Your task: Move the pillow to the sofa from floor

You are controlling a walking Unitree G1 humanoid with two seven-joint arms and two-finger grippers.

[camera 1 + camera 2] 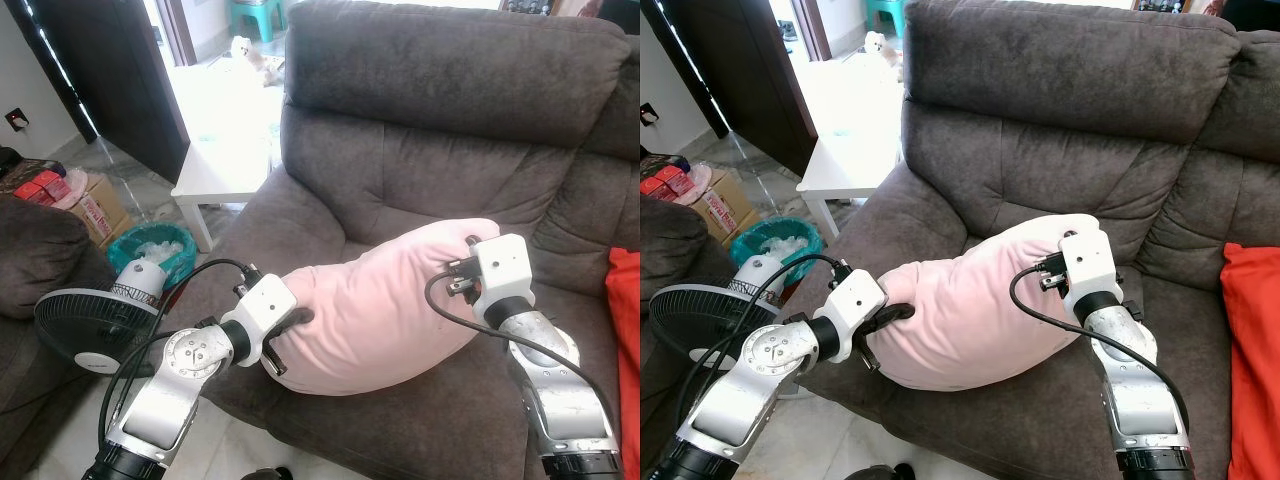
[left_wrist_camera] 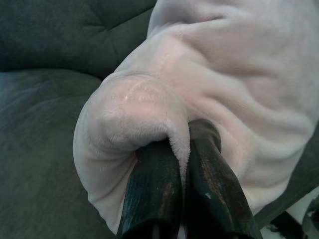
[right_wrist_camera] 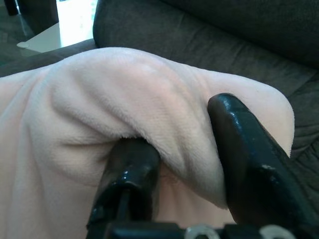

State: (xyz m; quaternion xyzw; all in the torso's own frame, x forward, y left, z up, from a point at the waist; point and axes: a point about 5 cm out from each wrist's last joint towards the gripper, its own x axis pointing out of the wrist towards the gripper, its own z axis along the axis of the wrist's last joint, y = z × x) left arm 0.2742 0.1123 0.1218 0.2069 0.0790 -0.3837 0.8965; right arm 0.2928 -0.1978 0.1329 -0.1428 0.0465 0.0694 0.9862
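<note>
One pink pillow (image 1: 385,305) lies on the seat of the large grey sofa (image 1: 440,120), against its backrest. The left end effector (image 2: 187,149) is clamped on a fold at one end; the right end effector (image 3: 184,149) pinches the other. It looks light and soft, so bunched corners suit gripping

Plump pink pillow (image 1: 385,305) lies on the grey sofa (image 1: 440,130) seat.
</note>
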